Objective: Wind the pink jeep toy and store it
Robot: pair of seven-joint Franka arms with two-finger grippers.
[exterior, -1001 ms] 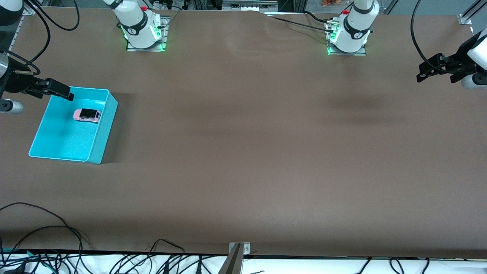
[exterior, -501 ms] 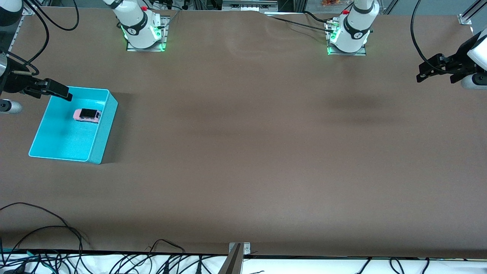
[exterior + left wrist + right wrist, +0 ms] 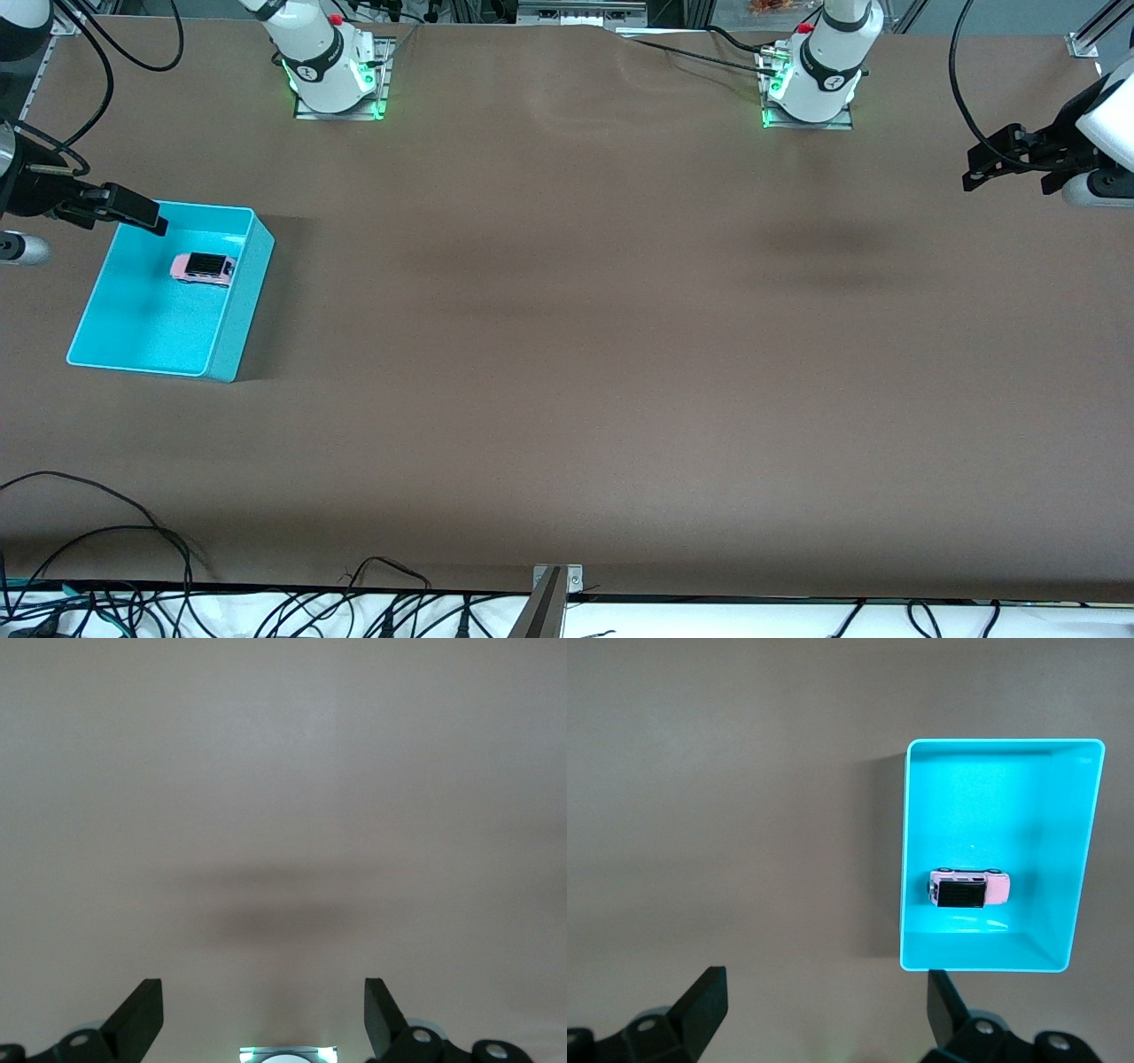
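The pink jeep toy [image 3: 204, 268] with its black roof stands on its wheels inside the turquoise bin [image 3: 235, 328], in the part of the bin farther from the front camera. It also shows in the right wrist view [image 3: 967, 889], in the bin [image 3: 912, 859]. My right gripper [image 3: 133, 209] is open and empty, raised over the bin's corner at the right arm's end of the table; it shows in its own view [image 3: 824, 1005]. My left gripper [image 3: 997, 159] is open and empty, raised over the bare table at the left arm's end; it shows in its own view [image 3: 263, 1014].
The brown table [image 3: 567, 354] is bare apart from the bin. The two arm bases [image 3: 332, 71] [image 3: 811, 80] stand along the table's edge farthest from the front camera. Cables [image 3: 133, 567] lie along the edge nearest the front camera.
My right gripper has drawn slightly away from the bin toward the table's end. My left gripper has moved a little toward the table's middle. The jeep and bin have not moved.
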